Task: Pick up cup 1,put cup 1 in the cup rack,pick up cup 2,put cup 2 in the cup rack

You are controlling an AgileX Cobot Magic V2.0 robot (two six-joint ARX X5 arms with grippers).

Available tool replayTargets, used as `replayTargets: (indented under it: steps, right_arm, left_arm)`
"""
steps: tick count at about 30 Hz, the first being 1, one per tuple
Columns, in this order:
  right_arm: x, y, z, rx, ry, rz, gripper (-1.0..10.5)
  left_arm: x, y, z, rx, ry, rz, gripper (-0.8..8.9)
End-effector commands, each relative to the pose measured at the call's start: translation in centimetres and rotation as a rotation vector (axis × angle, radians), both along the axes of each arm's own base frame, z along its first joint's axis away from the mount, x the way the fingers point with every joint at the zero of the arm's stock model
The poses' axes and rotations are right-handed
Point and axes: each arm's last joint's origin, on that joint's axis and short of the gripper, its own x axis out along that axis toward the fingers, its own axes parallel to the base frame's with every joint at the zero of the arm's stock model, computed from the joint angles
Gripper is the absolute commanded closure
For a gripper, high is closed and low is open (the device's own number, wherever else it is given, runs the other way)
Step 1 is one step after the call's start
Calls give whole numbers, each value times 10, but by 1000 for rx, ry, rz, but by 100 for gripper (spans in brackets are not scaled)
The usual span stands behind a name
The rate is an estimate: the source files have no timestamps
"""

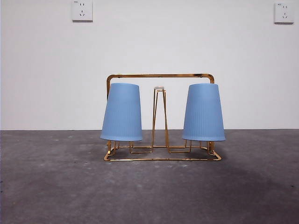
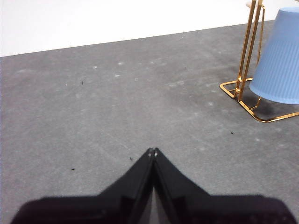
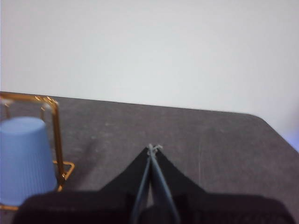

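Going left to right in the front view: the first blue cup (image 1: 121, 112) hangs upside down on the gold cup rack (image 1: 161, 116), then the bare middle prong, then the second blue cup (image 1: 203, 112) upside down at the other end. So both cups look racked and the job seems basically finished. The left hand (image 2: 153, 151) is pinched together with nothing in it, low over the grey desk (image 1: 46, 186), and the right hand (image 3: 153, 148) is shut and empty too, but higher up. Next move, I'd guess, is just parking the arms.
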Motion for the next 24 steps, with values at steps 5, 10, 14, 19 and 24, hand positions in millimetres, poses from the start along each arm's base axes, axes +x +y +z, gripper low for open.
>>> replayTargets:
  steps: [5, 10, 14, 19, 24]
  right_arm:
    - [6, -2, -41, 82, 30, -58, 944]
    - [9, -2, -63, 119, 111, -62, 944]
    - [8, -2, -71, 112, 189, -71, 944]
    - [8, -2, -70, 119, 188, -70, 944]
    - [8, -2, -70, 119, 188, -69, 944]
  left_arm:
    - [0, 0, -3, -5, 6, 6, 817]
    - [1, 0, -3, -5, 8, 6, 817]
    - [1, 0, -3, -5, 8, 6, 817]
    - [1, 0, -3, -5, 9, 6, 817]
    - [1, 0, -3, -5, 9, 6, 817]
